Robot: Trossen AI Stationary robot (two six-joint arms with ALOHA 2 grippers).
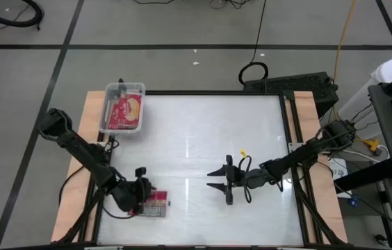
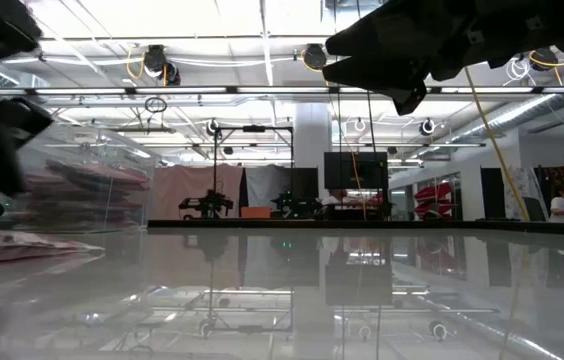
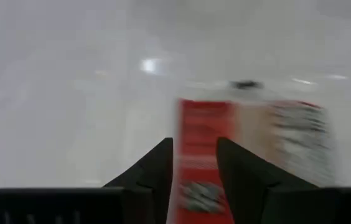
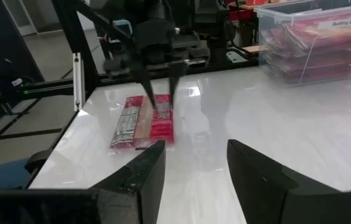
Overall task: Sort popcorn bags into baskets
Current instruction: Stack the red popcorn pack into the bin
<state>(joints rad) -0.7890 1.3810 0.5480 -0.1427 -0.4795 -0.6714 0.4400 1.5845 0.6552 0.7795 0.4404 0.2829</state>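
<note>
In the lower left of the high view, the left claw (image 1: 142, 199) hangs over a flat red rectangular popcorn packet with a pale grey-white panel (image 1: 156, 205), which lies alone on the glossy white desk (image 1: 203, 139). Its two dark fingers (image 3: 157, 168) stand partly open astride one long edge of the packet; whether they already press on it I cannot tell. The right claw (image 1: 225, 182) waits open and empty, lower centre of the same view.

The likeliest trouble is a missed pinch: the packet is thin and lies flush on a slick, mirror-like surface, so closing fingers could skid it away or scrape the desk without catching the edge. A grip on one edge alone could also let the limp film sag and slip out.

The small clear plastic bin with rounded corners (image 1: 109, 111), at upper left, already holds several red packets stacked flat.
</note>
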